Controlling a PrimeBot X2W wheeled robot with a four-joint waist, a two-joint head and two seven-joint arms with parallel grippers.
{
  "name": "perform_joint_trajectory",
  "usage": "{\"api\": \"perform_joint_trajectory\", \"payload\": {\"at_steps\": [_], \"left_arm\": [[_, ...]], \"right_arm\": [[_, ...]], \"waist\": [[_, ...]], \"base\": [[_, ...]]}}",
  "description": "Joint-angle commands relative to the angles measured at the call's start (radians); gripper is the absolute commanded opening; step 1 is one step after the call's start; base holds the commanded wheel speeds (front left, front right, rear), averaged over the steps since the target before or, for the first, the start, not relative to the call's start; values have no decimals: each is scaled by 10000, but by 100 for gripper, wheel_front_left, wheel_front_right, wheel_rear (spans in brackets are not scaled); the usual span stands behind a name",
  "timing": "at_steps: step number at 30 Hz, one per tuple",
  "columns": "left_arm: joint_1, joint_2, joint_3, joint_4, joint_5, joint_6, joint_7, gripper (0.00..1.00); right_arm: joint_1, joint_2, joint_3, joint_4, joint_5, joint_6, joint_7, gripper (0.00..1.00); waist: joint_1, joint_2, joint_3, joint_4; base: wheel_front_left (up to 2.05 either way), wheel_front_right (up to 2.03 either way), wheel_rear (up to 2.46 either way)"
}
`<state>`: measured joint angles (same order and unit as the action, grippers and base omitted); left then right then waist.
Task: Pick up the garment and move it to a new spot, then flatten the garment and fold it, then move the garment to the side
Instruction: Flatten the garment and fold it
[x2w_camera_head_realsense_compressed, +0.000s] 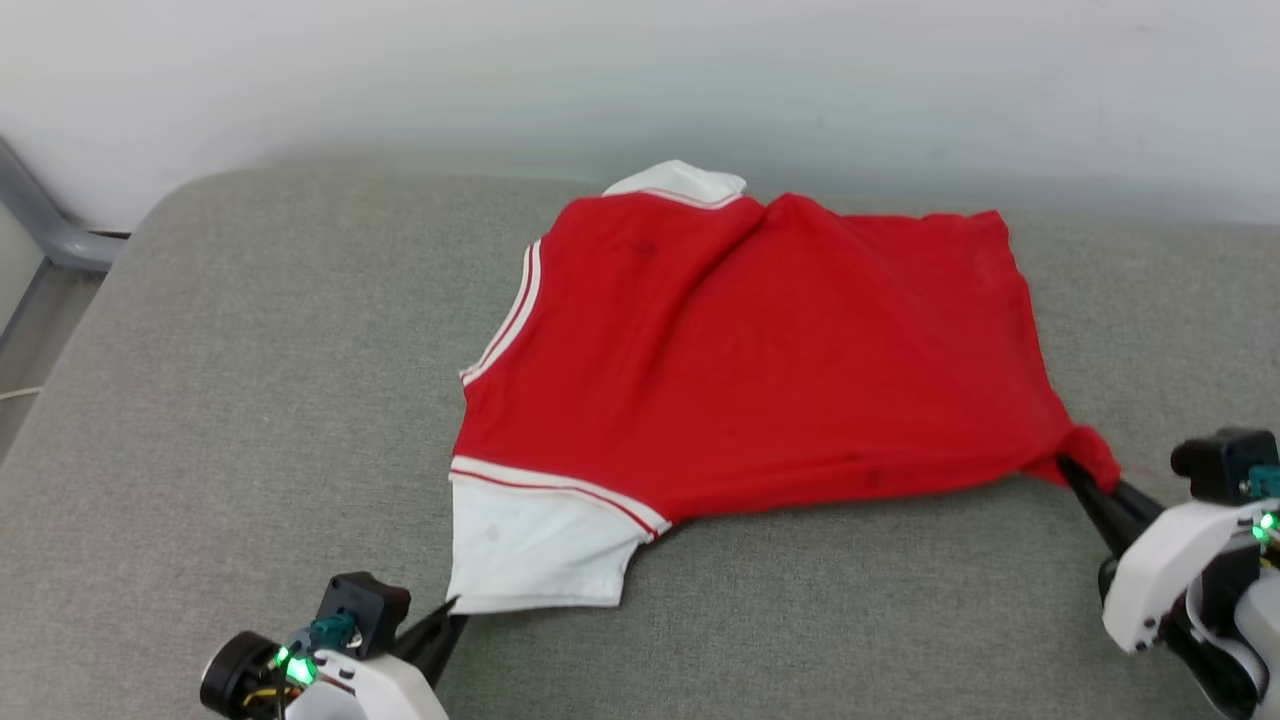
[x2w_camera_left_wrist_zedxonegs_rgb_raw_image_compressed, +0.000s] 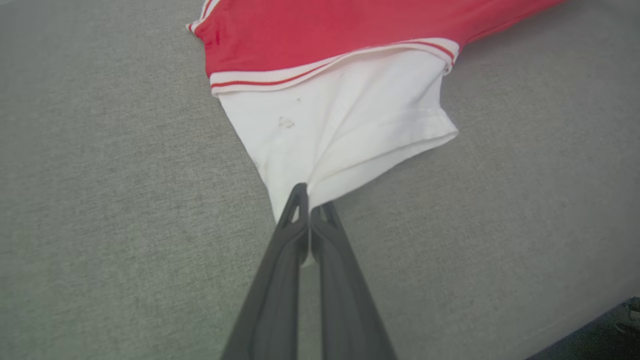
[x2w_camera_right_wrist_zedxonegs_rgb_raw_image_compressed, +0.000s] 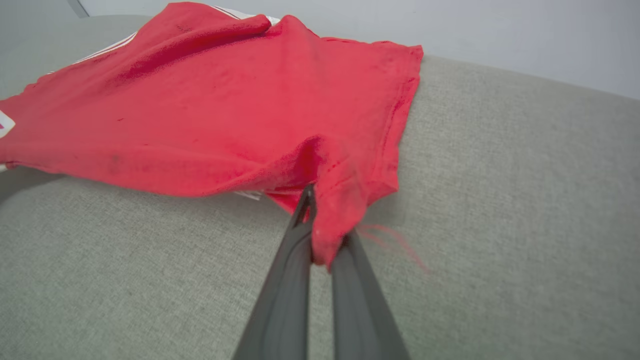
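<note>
My left claw (x2w_camera_left_wrist_zedxonegs_rgb_raw_image_compressed: 311, 197) is clamped tight on the white sleeve hem (x2w_camera_left_wrist_zedxonegs_rgb_raw_image_compressed: 370, 160), my right claw (x2w_camera_right_wrist_zedxonegs_rgb_raw_image_compressed: 325, 220) on a bunched corner of the red white-sleeved shirt (x2w_camera_head_realsense_compressed: 760, 350) spread on the grey fabric cushion (x2w_camera_head_realsense_compressed: 250, 350). I should draw both back toward me evenly and low.

Nothing here can be read: no words, number or brand. The shirt (x2w_camera_head_realsense_compressed: 760, 350) lies with a plain red side up, edged with striped trim that carries no print. In the right wrist view a small white patch (x2w_camera_right_wrist_zedxonegs_rgb_raw_image_compressed: 5, 124) shows at the shirt's edge, at about nine o'clock, with a trace of pink on it too small to make out.
</note>
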<state>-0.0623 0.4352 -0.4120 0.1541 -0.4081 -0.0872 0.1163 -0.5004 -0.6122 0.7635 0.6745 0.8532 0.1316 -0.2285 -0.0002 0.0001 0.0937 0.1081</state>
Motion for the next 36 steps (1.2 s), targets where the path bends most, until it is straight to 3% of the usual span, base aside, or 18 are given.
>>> {"api": "perform_joint_trajectory", "payload": {"at_steps": [1, 7, 20, 27, 36], "left_arm": [[162, 59, 3, -130, -111, -22, 108, 0], [943, 629, -278, -1379, -797, -209, 1316, 0], [2722, 2041, -797, -3889, -2790, -348, 4037, 0], [2737, 2090, -667, -4398, -2922, -206, 3984, 0], [1476, 1926, -153, -4481, -2506, -63, 3530, 0]], "right_arm": [[219, -97, 44, -46, 130, -19, 70, 0], [1096, -716, 229, -752, 1164, -19, 687, 0], [3457, -2702, 455, -3278, 3248, -19, 2055, 0], [4074, -3191, 22, -4343, 3544, -16, 1939, 0], [3562, -3217, -590, -4850, 3139, -16, 2030, 0]], "waist": [[2, -1, -90, -4], [2, -1, -460, -10], [2, -1, -958, -102], [2, -1, -923, -300], [2, -1, -500, -503]], "base": [[0, 0, 0], [0, 0, 0], [0, 0, 0], [0, 0, 0], [0, 0, 0]]}}
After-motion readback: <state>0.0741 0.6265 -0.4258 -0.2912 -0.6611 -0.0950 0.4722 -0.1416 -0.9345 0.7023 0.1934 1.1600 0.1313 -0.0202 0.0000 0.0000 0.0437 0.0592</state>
